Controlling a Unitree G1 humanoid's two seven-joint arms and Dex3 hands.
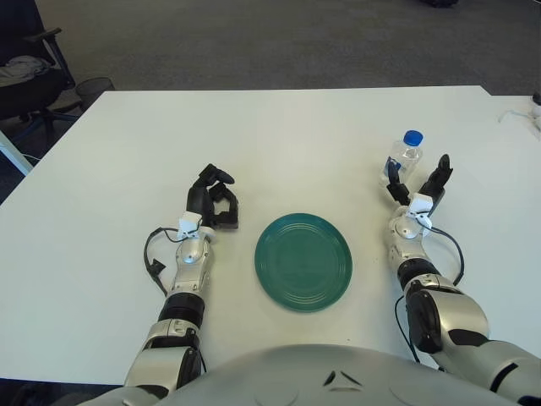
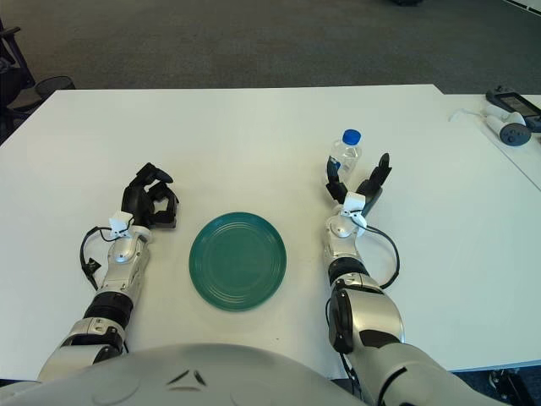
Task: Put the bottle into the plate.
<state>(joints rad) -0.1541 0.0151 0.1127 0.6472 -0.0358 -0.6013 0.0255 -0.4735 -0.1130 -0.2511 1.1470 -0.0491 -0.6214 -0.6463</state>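
table (image 1: 279,127): plain white
plate (image 1: 303,261): dark green, faint concentric rings
bottle (image 1: 403,158): clear, blue cap
left hand (image 1: 213,199): black fingers, silver wrist, white tag
right hand (image 1: 418,188): black fingers, silver wrist, white tag
floor (image 1: 254,42): dark grey carpet, upper part of frame
chair (image 1: 21,59): black, upper left

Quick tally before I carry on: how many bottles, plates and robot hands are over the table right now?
Bottles: 1, clear bottle with a blue cap
Plates: 1, green plate
Hands: 2, left hand with fingers curled left of the plate, right hand with fingers spread just beside the bottle
Total: 4
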